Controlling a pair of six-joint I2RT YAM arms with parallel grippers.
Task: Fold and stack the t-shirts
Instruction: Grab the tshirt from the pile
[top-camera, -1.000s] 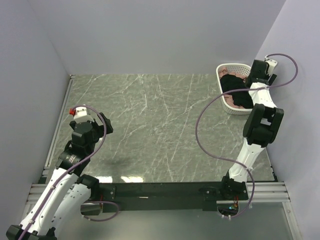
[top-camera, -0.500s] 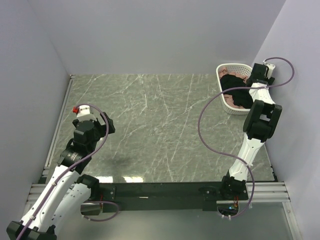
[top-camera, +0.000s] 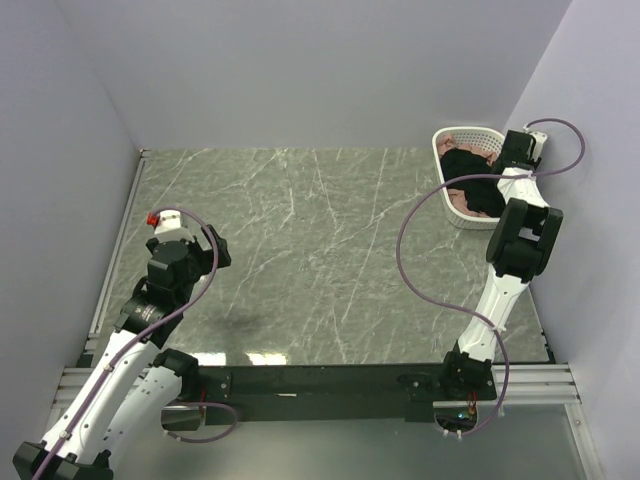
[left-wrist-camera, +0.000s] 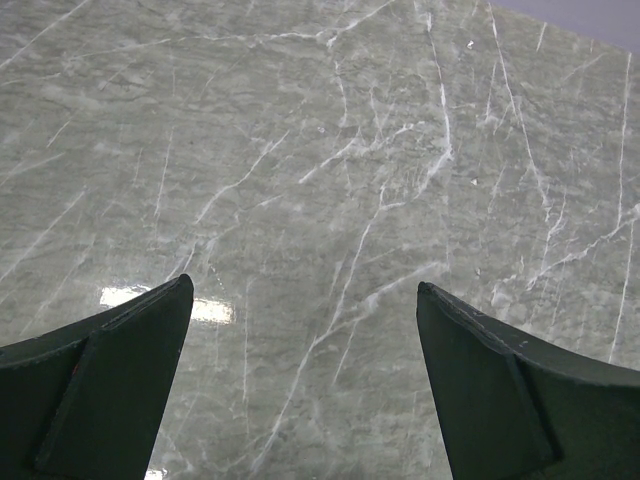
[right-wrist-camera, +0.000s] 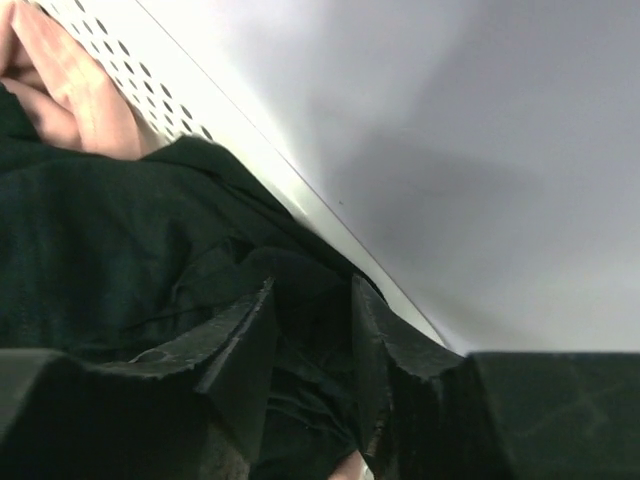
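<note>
The black t-shirt (top-camera: 470, 172) lies bunched in the white lattice basket (top-camera: 463, 132) at the far right, on top of dusty pink cloth (top-camera: 461, 204). My right gripper (top-camera: 504, 160) reaches into the basket from its right side. In the right wrist view its jaws (right-wrist-camera: 310, 290) stand close together, with a fold of the black t-shirt (right-wrist-camera: 120, 250) between them. Pink cloth (right-wrist-camera: 70, 90) shows beside the basket wall (right-wrist-camera: 200, 100). My left gripper (top-camera: 205, 255) hovers open and empty over the left of the table (left-wrist-camera: 330, 150).
The basket stands in the far right corner against the grey side wall (right-wrist-camera: 480, 150). The green marble table (top-camera: 300, 250) has a metal rail on its left edge (top-camera: 120, 240). The right arm's purple cable (top-camera: 410, 240) loops over the table's right part.
The right arm has drawn in and its wrist has pushed a little further over the basket's right rim. The left gripper has shifted slightly to the right, then held still.
</note>
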